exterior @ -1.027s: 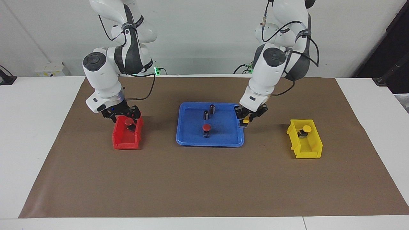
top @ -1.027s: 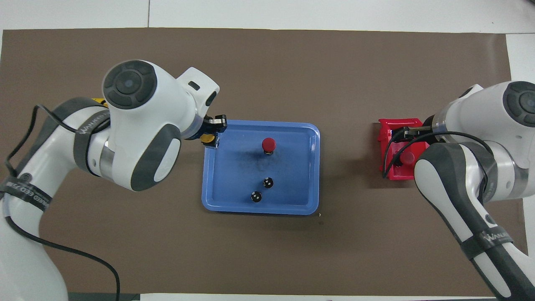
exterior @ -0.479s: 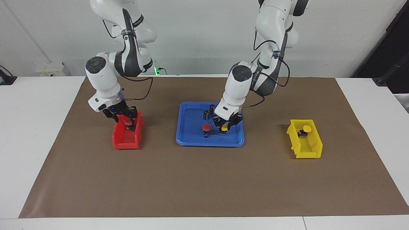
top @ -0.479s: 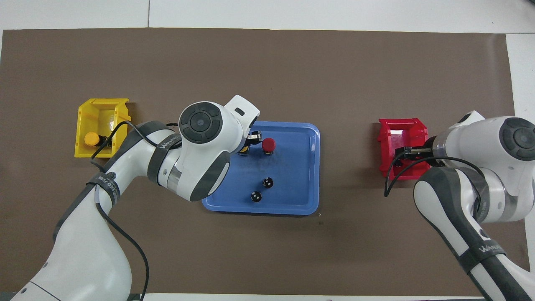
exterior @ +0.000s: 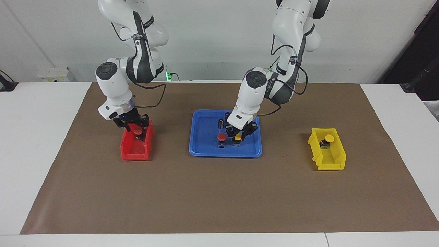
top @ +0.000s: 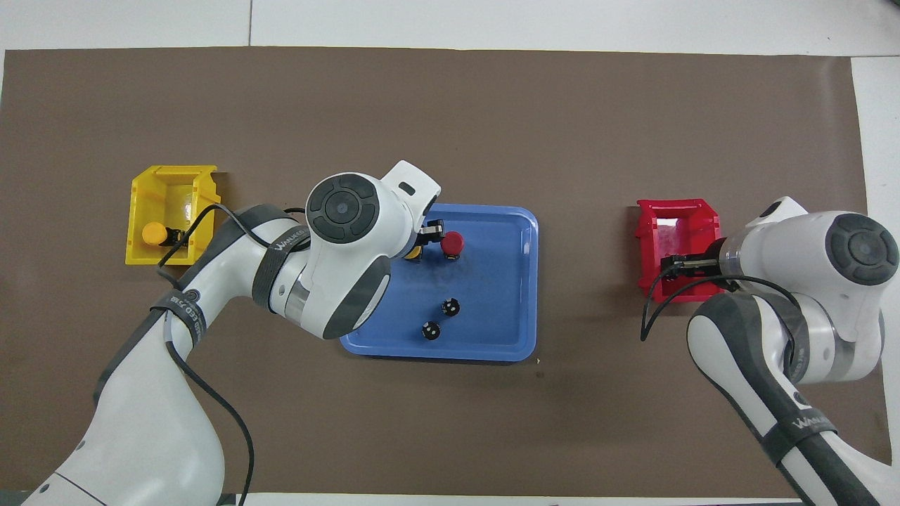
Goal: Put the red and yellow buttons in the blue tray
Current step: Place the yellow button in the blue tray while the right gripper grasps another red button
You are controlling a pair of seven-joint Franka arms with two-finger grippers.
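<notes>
Left gripper (exterior: 239, 136) is down in the blue tray (exterior: 202, 151), its dark fingers flanking a yellow-capped button (exterior: 238, 137) that sits on the tray floor; whether they still pinch it or have let go I cannot tell. Just beside that button, toward the right arm's end, a red-capped button (exterior: 222, 137) stands on its black base. Two dark capless cylinders (top: 451, 306) stand upright in the tray too, nearer the robots than the buttons. The tray is smooth blue plastic, a flat rectangle with rounded corners and a low rim.

Right gripper (exterior: 134, 125) hangs in the small red bin (exterior: 130, 153), its fingers to either side of a second red-capped button (exterior: 137, 131); contact and finger spacing cannot be read. The bin is glossy red plastic, box-shaped with a sloped open front.

Toward the left arm's end of the table, well apart from the tray, a small yellow bin (exterior: 334, 163) of the same shape holds a second yellow-capped button (exterior: 329, 138). A matte brown paper sheet (exterior: 219, 199) covers the white table (exterior: 31, 144) under everything.
</notes>
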